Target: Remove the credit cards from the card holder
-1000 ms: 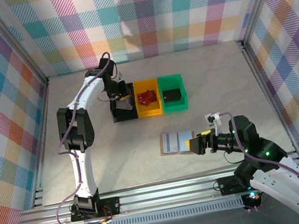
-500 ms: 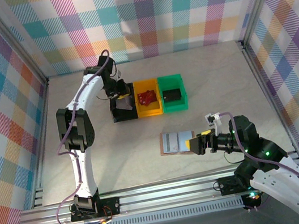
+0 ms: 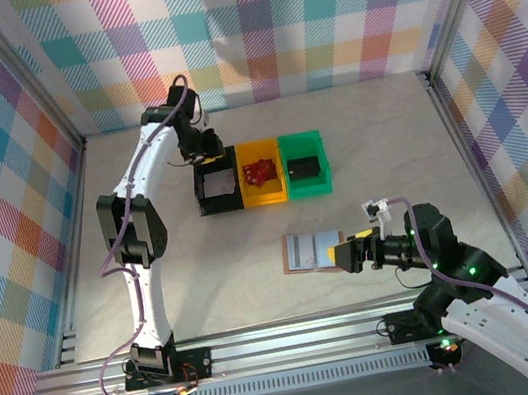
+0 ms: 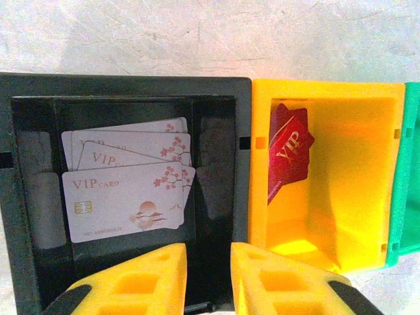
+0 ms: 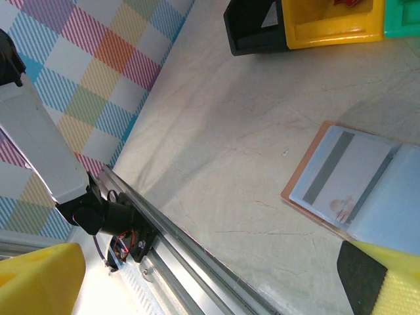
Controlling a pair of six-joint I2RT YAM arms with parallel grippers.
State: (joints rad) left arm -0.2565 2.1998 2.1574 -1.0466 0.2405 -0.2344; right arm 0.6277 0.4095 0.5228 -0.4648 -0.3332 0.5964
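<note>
Extraction of the grey credit card [image 5: 338, 174] from the spread card holder [image 3: 287, 256] beside the wide-spread right gripper [image 3: 343, 256] requires the empty, parted left gripper [image 4: 208, 254], above the black bin [image 4: 243, 131], to pinch its edge.

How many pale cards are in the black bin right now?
4, overlapping in the black bin: the front card fully visible, a second card behind it, a third and fourth card edging out above. Others may hide underneath.
</note>
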